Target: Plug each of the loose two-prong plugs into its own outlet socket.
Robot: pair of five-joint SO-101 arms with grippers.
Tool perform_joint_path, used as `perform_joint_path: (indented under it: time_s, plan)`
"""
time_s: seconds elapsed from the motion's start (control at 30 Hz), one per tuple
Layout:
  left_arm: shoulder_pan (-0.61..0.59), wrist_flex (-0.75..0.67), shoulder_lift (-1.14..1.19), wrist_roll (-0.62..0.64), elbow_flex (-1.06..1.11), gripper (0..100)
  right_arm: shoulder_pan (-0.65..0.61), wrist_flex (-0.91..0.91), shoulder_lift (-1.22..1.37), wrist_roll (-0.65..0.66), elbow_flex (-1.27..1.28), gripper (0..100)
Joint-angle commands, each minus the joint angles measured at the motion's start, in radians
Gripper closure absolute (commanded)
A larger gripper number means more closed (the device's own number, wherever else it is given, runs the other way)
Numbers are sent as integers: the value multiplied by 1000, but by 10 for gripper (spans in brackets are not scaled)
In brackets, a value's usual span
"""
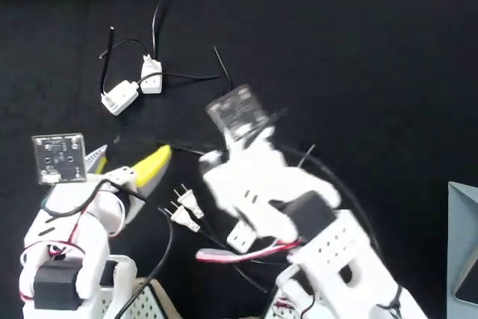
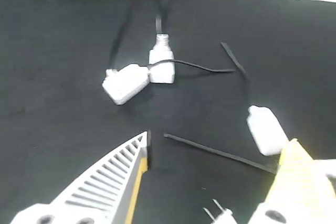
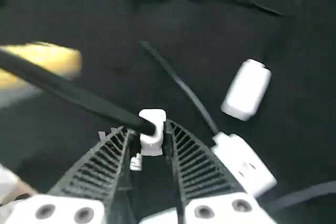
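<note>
Nearest the arms' bases, 2 loose white plugs lie side by side on the black table. They are the nearer plug and the second plug, which sits just beside it at 12 o'clock. Each is a small white block with 2 thin metal prongs. Both have their long axis on the 10-to-4 o'clock line, with the prongs toward 10 and black cords trailing off toward 4.

Just at 10 o'clock from them is the left gripper. Its yellow finger and white ribbed finger are spread wide, with nothing between them.

The right gripper is clamped tight on a 3rd plug. This is a short white block lying lengthwise between the ribbed fingers, and a black cord leaves its far end. I cannot tell which way its prongs face. A white socket block lies on the cloth just beside 1 of the fingers. A little farther on is a rounded socket, lying flat and apart from both the block and the gripper.

Farthest off, toward 11 o'clock on the table, 2 more white sockets sit together, touching or very nearly. The slanted socket has its long axis on roughly the 8-to-2 o'clock line. The upright socket lies along the 12-to-6 line. Thin black cords loop away from both toward 12 o'clock.
</note>
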Motion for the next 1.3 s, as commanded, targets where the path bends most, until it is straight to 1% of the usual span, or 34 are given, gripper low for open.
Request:
perform_joint_path:
  time_s: [0.0,0.13,0.23,0.33,0.4,0.57,0.8,0.9,1.0,1.17,1.27]
  plan:
    - [-68,2,15,-89,-54,623,167,124,-28,34,-153,985]
    - [-50,40,17,-176,-48,623,368,140,-28,71,-194,985]
    - [18,83,17,-207,-50,623,496,138,-28,95,-217,985]
    - [99,110,60,-216,-53,623,594,140,-28,104,-239,985]
    - [137,114,140,-213,-74,623,637,137,-28,109,-251,985]
    - [251,117,434,-210,-197,623,672,137,-28,109,-262,985]
    - [487,103,778,-210,-292,623,677,138,-28,121,-262,985]
    - [550,52,896,-160,-300,623,732,137,-28,150,-260,985]
    - [605,-18,1003,-127,-295,622,783,137,-28,150,-262,985]
    - [697,-97,1151,-123,-300,622,792,137,-28,150,-262,985]
    - [743,-146,1218,-78,-300,622,792,137,-28,150,-262,985]
